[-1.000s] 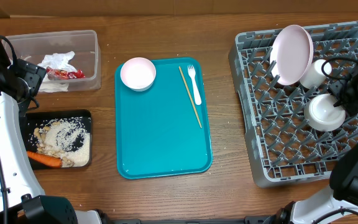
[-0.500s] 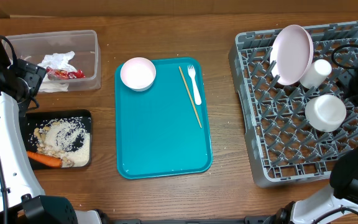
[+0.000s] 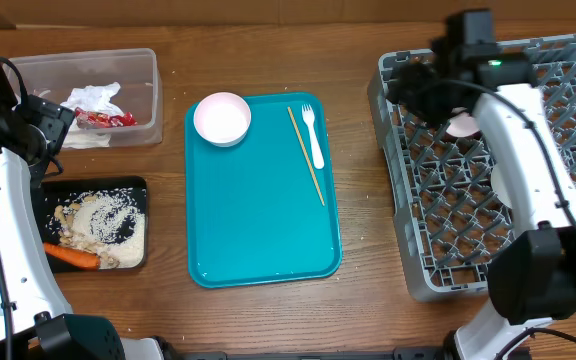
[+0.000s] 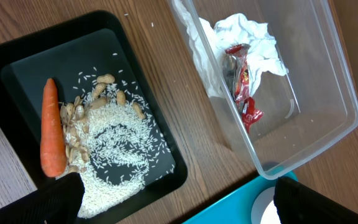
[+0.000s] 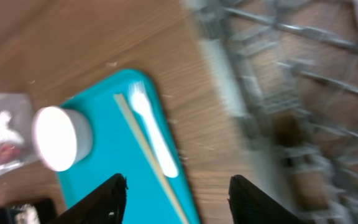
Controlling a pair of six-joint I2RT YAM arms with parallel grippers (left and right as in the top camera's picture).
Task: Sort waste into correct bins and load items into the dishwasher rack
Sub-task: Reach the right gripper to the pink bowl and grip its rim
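My left gripper is open and empty above the black tray, which holds the carrot, nut scraps and rice. The clear tub holds napkins and the red wrapper. My right gripper is open and empty above the rack's left edge, facing the teal tray. A small white bowl, the fork and the wooden stick lie on the teal tray. My right arm hides most of the dishes in the rack; a pale sliver shows.
The teal tray lies in the middle of the wooden table. The grey rack fills the right side. The tub and the black tray sit at the left with my left gripper between them. My right gripper hovers at the rack's far left corner.
My right gripper let go of the bowl in the rack, drew back, then swung left over the rack's far left corner. The arm now covers the plate, cup and bowl. The left arm is still.
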